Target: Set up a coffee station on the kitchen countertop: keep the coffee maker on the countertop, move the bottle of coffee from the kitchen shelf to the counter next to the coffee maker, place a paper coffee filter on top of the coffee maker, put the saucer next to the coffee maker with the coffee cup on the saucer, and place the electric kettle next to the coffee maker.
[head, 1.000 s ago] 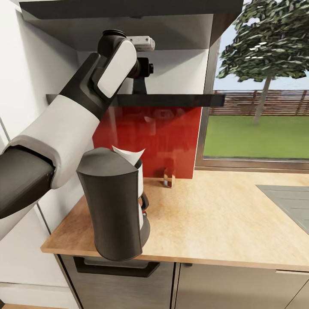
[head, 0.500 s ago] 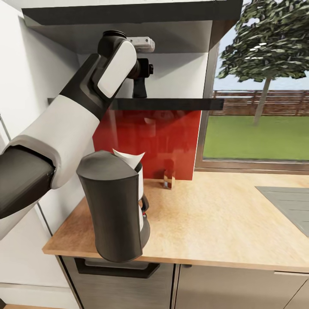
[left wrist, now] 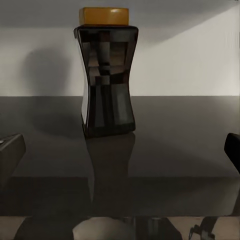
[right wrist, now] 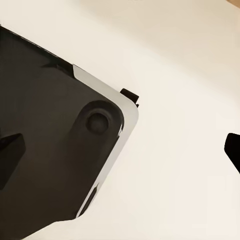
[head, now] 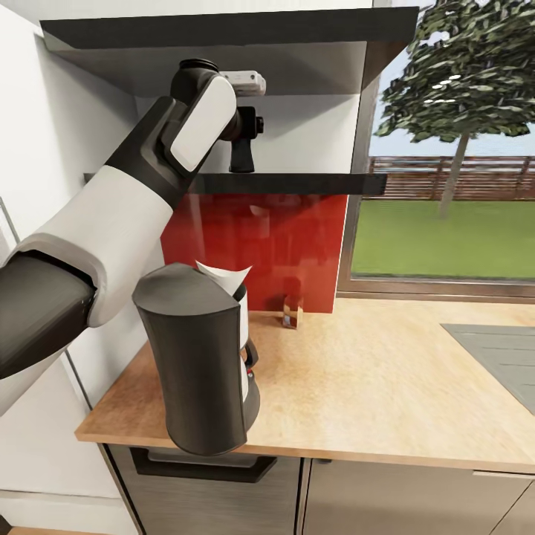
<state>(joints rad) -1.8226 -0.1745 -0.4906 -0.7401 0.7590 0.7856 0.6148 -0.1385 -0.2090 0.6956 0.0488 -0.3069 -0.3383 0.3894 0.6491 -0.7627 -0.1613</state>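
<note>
My left gripper is spread wide above the kitchen shelf, its fingertips apart with nothing between them. The bottle of coffee stands upright on the glossy shelf ahead, untouched. My right gripper is also spread and empty. On the countertop below, the coffee maker carries the paper coffee filter.

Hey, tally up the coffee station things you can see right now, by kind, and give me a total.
Coffee maker: 1
Paper coffee filter: 1
Bottle of coffee: 1
Total: 3
</note>
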